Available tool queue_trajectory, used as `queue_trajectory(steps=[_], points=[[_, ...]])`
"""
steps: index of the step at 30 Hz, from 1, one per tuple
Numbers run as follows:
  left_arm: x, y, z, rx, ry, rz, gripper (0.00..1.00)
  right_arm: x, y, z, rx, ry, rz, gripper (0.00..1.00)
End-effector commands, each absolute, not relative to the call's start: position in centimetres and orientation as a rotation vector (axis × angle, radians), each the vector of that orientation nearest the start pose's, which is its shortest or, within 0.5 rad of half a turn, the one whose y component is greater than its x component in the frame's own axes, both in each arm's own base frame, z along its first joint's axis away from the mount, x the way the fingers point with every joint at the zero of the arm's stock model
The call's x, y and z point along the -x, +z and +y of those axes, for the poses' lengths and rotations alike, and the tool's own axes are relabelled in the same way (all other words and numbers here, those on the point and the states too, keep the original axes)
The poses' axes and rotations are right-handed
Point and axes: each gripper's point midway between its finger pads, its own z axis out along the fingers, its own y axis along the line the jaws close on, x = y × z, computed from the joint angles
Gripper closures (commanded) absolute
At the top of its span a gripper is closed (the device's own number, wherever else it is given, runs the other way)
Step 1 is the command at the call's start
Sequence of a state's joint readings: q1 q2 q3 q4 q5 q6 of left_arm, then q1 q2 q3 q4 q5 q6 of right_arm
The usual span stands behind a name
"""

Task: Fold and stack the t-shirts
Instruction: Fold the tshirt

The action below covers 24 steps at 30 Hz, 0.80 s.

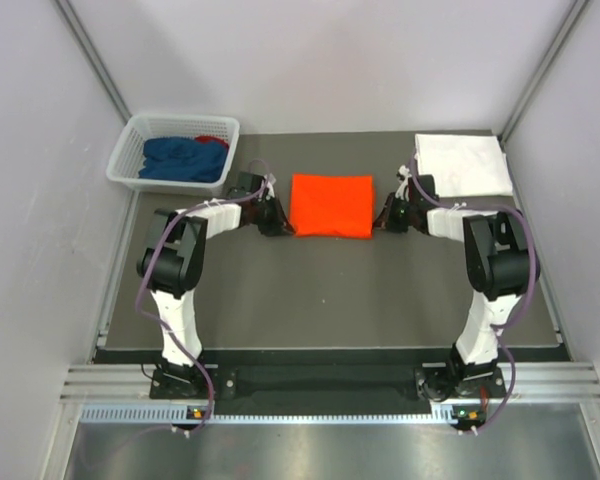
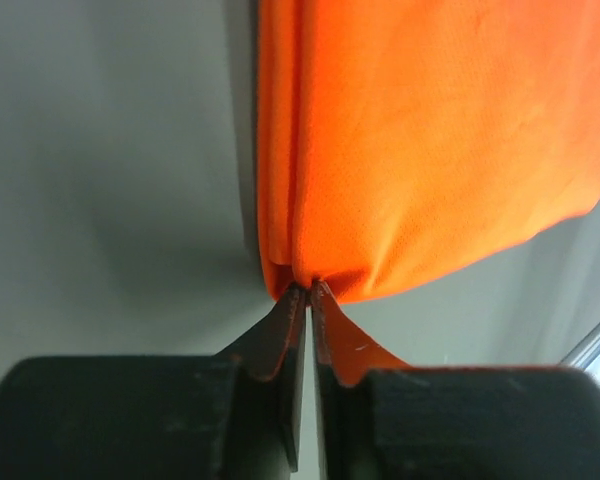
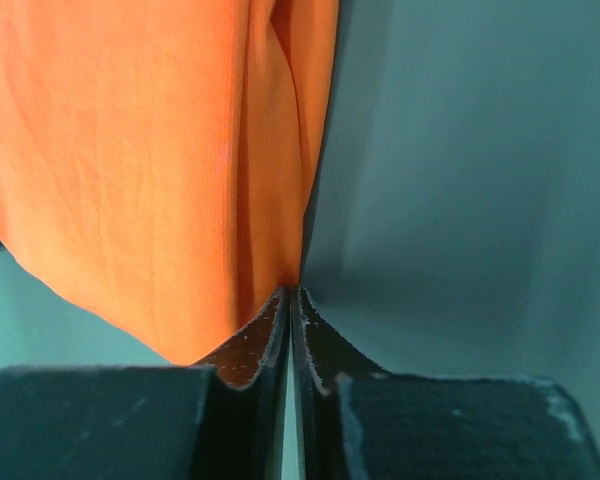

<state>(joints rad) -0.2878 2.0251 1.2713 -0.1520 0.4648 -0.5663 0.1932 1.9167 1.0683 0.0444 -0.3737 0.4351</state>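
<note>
A folded bright orange t-shirt point(image 1: 330, 205) lies flat in the middle of the dark table. My left gripper point(image 1: 278, 220) is at its left edge, shut on a puckered bit of the orange cloth point(image 2: 430, 140), pinched at the tips point(image 2: 308, 290). Across from it, my right gripper point(image 1: 385, 216) is shut on the right edge of the same shirt point(image 3: 140, 160), tips point(image 3: 292, 292) meeting the cloth's fold. A folded white t-shirt point(image 1: 463, 165) lies at the back right. A dark blue t-shirt point(image 1: 180, 158) and a red one point(image 1: 215, 141) sit crumpled in the basket.
A white plastic lattice basket point(image 1: 128, 160) stands at the back left corner. Grey walls close in the table on three sides. The arm bases sit on the rail at the near edge.
</note>
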Motion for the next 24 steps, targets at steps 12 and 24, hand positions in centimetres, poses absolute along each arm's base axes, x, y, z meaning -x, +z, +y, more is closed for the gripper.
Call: queue_trajectory(steps=[12,24], points=[[-46.4,10.2,-19.1,0.216,-0.834,2.458,0.56,-39.7,6.3,15.3,0.060,0.739,2.448,0.58],[-53.8,8.3,-22.2,0.038,-1.020,2.359,0.54,-43.1,9.0,17.4,0.149,0.857,2.399,0.49]])
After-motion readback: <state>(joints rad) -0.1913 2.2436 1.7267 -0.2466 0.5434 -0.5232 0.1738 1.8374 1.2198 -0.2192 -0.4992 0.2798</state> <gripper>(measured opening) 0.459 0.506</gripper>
